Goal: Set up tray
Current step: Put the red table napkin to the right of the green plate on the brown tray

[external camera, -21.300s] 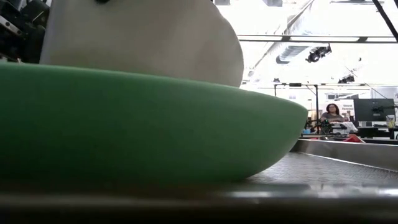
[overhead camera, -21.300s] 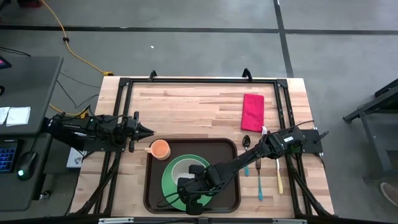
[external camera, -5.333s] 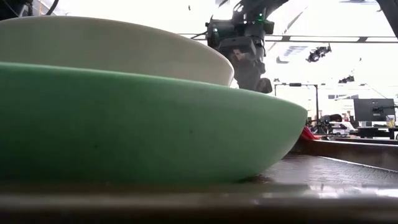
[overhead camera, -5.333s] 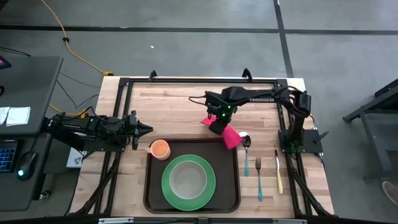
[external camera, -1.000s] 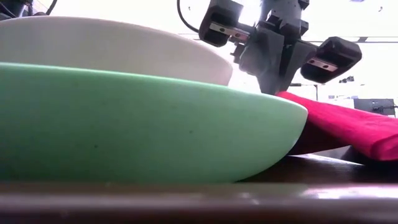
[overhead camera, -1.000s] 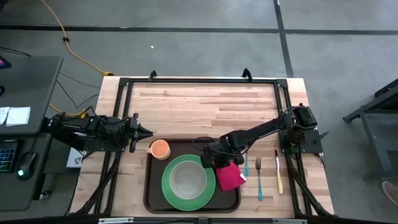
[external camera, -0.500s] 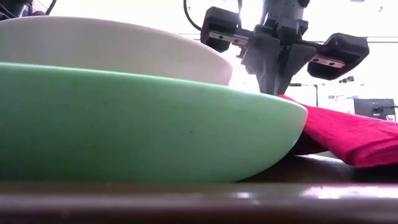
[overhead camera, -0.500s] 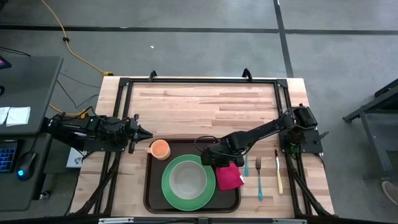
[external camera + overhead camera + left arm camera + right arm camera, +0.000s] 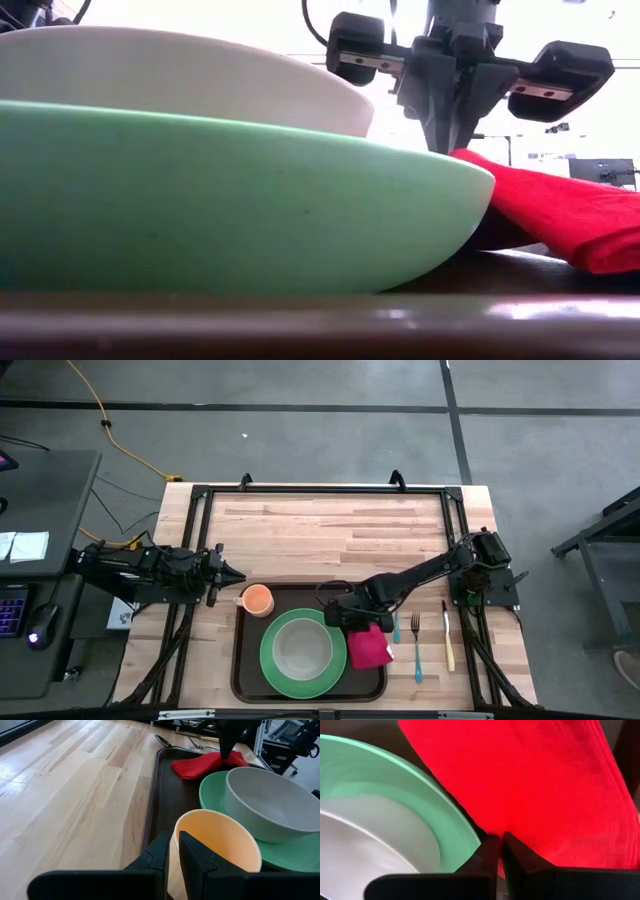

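1. Tray (image 9: 240, 660) lay at the table's (image 9: 300, 530) near edge; right gripper (image 9: 345, 620), fingers pinched on the red napkin (image 9: 369, 647), hovered over its right part.
2. Green plate (image 9: 303, 651) with grey bowl (image 9: 270, 802) sat beside the napkin.
3. Left gripper (image 9: 172, 851) hovered beside the orange cup at the tray's far-left corner.
4. Cutlery (image 9: 416, 645) lay right of the tray.

We see a light wooden table (image 9: 320, 530) carrying the dark brown tray (image 9: 245, 660) at its near edge. In the tray's far-left corner stands an orange cup (image 9: 258, 599). Right of the tray lie a spoon (image 9: 396, 622), a blue-handled fork (image 9: 416, 650) and a knife (image 9: 448, 640), side by side.
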`<state>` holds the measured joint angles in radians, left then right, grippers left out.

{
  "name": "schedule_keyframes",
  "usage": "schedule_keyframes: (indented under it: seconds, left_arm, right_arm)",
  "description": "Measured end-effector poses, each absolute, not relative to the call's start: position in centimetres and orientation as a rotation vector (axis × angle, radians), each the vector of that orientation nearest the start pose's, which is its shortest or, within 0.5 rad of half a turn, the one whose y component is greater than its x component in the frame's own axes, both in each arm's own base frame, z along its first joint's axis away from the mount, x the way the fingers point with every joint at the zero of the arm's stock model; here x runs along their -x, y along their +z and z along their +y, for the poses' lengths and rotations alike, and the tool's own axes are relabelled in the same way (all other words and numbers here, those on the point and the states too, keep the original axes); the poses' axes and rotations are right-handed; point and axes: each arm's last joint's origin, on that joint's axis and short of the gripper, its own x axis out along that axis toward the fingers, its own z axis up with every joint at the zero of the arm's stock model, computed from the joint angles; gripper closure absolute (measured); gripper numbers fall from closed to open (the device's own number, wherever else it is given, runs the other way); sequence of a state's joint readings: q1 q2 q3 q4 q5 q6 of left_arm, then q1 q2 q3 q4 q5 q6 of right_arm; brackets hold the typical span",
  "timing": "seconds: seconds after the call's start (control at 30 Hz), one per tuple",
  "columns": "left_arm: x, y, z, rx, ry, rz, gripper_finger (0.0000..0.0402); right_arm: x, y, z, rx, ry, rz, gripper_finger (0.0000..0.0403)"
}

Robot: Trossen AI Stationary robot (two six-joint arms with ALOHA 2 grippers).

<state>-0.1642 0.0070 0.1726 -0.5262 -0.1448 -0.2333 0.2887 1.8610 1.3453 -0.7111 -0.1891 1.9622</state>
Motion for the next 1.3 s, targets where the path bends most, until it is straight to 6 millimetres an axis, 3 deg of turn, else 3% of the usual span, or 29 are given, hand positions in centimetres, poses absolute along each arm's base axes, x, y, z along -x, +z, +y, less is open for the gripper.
schedule_keyframes:
  seconds: [1.3]
  left_arm:
    - [-7.8,17.1,-0.9,0.176,0.019,0.357,0.0328]
  right_arm:
    - [-35.2,19.6,9.8,-1.645,-1.032,1.177,0.0403]
